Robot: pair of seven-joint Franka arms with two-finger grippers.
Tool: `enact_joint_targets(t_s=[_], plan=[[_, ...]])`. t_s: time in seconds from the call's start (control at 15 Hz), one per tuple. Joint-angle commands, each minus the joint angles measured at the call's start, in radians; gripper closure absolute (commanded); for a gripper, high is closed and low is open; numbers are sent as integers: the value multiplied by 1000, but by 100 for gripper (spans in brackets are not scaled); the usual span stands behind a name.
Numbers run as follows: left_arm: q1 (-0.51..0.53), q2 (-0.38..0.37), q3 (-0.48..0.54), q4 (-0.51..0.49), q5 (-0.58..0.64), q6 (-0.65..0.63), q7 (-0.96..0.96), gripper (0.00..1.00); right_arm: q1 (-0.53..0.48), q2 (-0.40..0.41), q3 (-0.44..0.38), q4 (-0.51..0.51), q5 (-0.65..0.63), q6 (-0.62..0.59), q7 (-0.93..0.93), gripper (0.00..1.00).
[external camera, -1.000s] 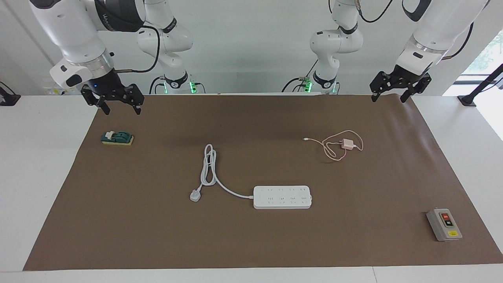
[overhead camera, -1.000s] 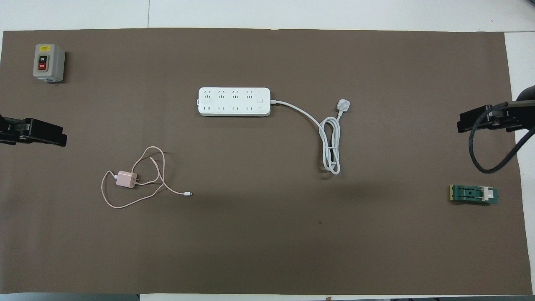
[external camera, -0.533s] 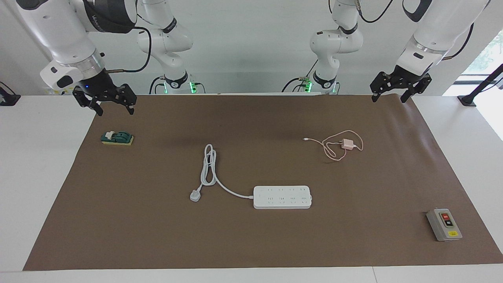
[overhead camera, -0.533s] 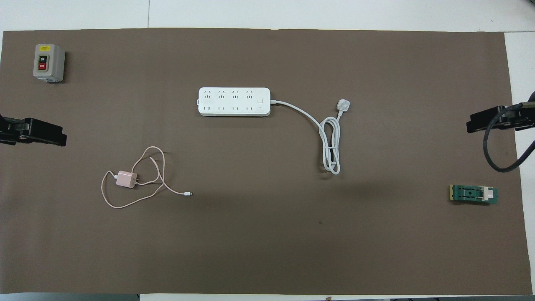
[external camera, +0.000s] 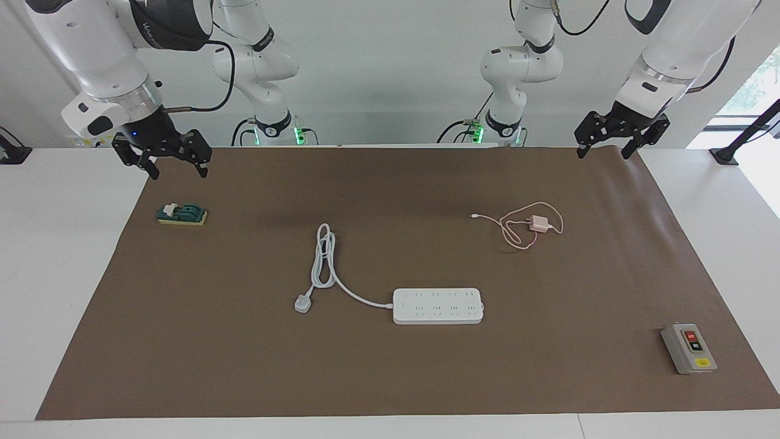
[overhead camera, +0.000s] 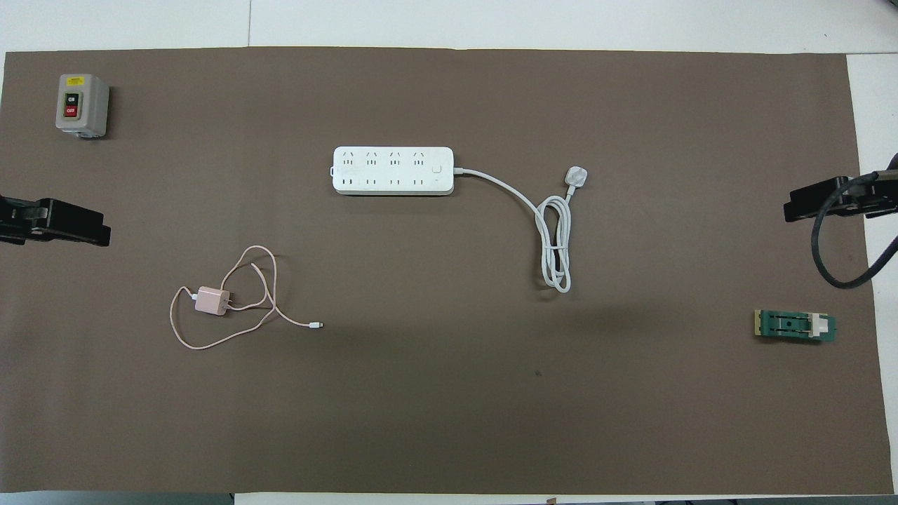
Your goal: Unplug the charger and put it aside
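Observation:
The pale pink charger point(external camera: 538, 223) point(overhead camera: 211, 300) lies loose on the brown mat, its thin pink cable looped around it and ending in a white connector point(external camera: 472, 216). It is nearer to the robots than the white power strip point(external camera: 437, 306) point(overhead camera: 393, 170) and toward the left arm's end. Nothing is plugged into the strip's sockets. My left gripper point(external camera: 601, 154) point(overhead camera: 70, 224) hangs open and empty over the mat's edge at its own end. My right gripper point(external camera: 178, 174) point(overhead camera: 814, 203) hangs open and empty above the mat's edge at the other end.
The strip's thick white cord and plug point(external camera: 303, 303) lie coiled beside it. A grey switch box point(external camera: 688, 349) point(overhead camera: 82, 105) sits at the mat's corner farthest from the robots, at the left arm's end. A green block point(external camera: 181, 214) point(overhead camera: 795, 326) lies below the right gripper.
The right gripper drew back toward its own end of the table, then came to rest. The left arm, charger and power strip have not moved.

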Motion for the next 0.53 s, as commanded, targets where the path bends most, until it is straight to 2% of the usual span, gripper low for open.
enact_joint_targets(t_s=[0.0,0.47], plan=[[-1,8,2,21,11,-24,-9,0,-1,11,5,14,-5,6,-22,0],[7,8,0,21,11,-28,-9,0,-1,13,6,16,-7,4,-22,0]])
